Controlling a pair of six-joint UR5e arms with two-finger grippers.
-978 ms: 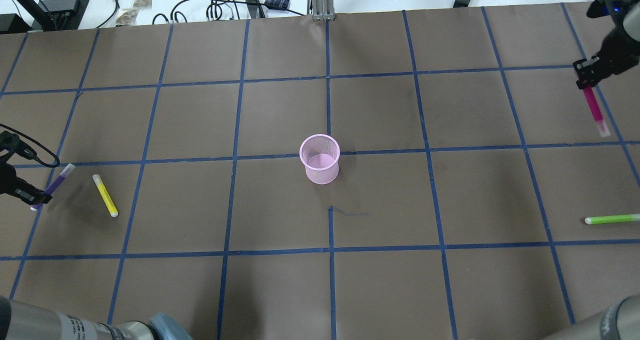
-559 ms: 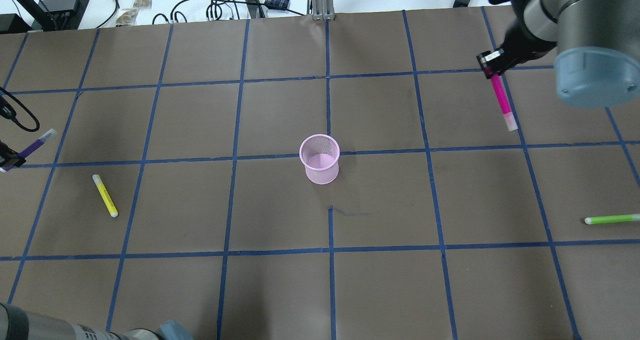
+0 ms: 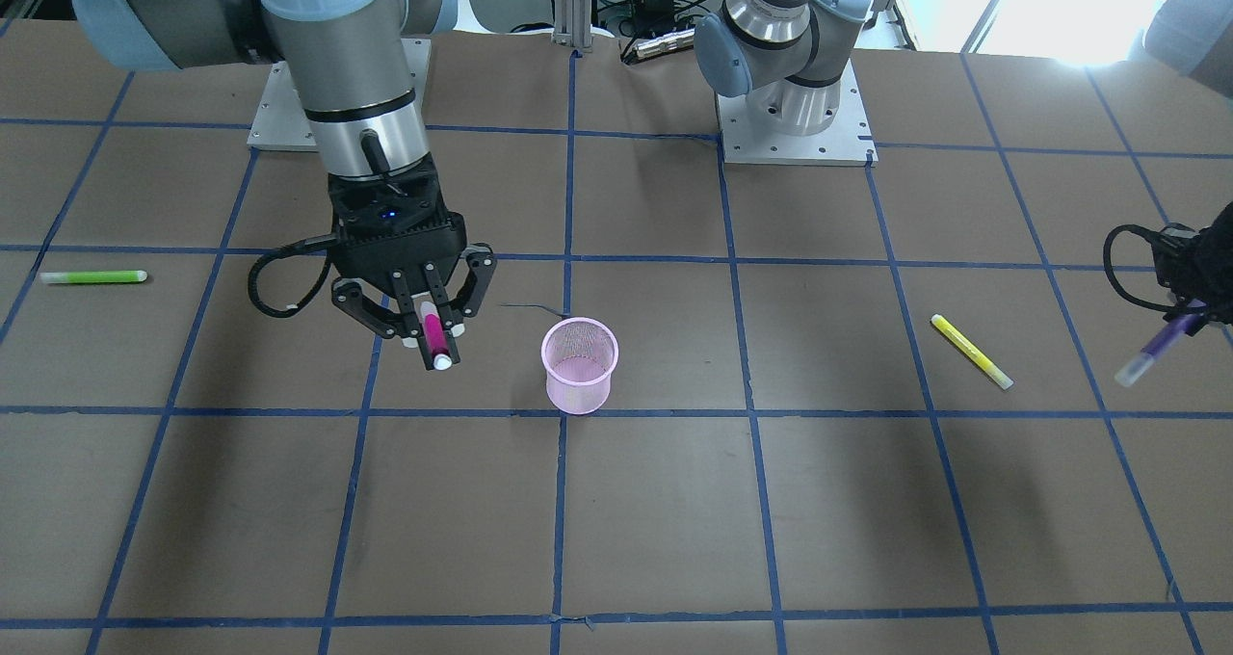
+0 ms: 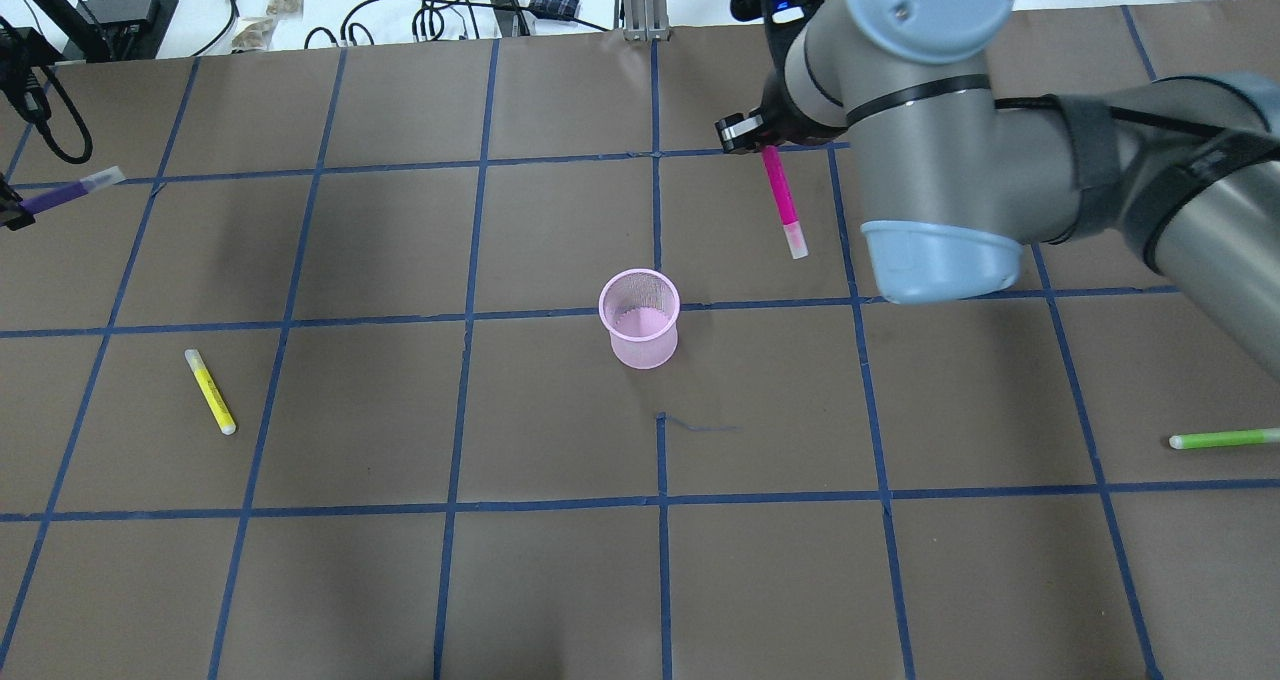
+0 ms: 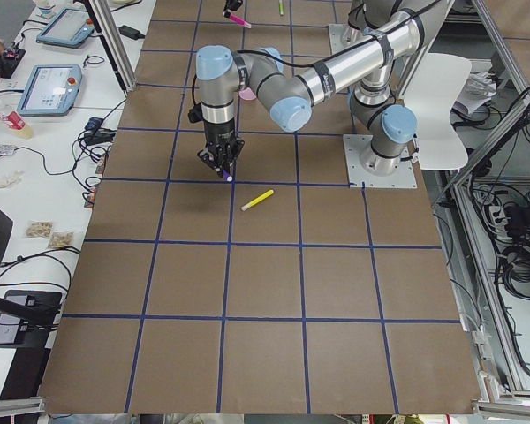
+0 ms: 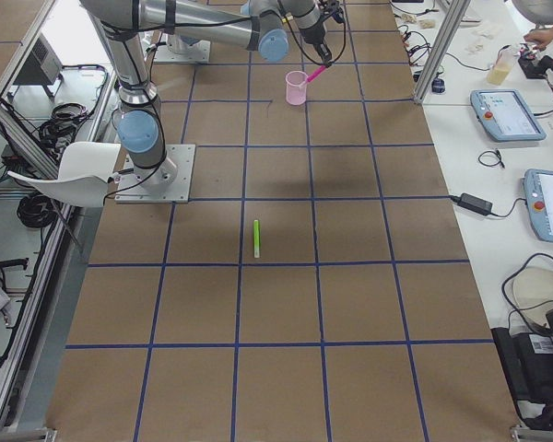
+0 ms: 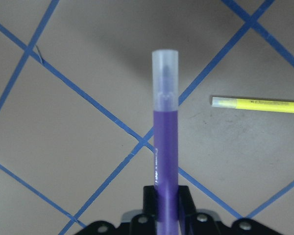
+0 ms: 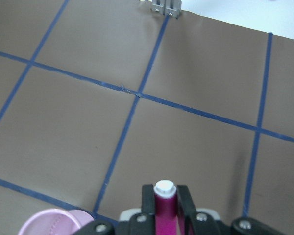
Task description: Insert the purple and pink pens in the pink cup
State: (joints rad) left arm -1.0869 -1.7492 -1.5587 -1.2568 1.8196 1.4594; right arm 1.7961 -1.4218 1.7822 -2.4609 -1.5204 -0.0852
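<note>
The pink mesh cup (image 4: 640, 318) stands upright at the table's middle; it also shows in the front view (image 3: 579, 364). My right gripper (image 4: 745, 132) is shut on the pink pen (image 4: 781, 200), which hangs above the table close to the right of the cup. The right wrist view shows the pen (image 8: 165, 210) between the fingers and the cup's rim (image 8: 54, 223) at lower left. My left gripper (image 3: 1190, 313) is shut on the purple pen (image 4: 70, 191) and holds it in the air at the far left edge. The pen shows in the left wrist view (image 7: 165, 147).
A yellow pen (image 4: 210, 391) lies on the table at the left, below the purple pen. A green pen (image 4: 1222, 439) lies at the right edge. Cables and boxes sit beyond the table's far edge. The right arm's elbow (image 4: 940, 250) hangs over the table right of the cup.
My right arm has swung left toward the cup with the pink pen. My left gripper has carried the purple pen away from the yellow pen, toward the far left.
</note>
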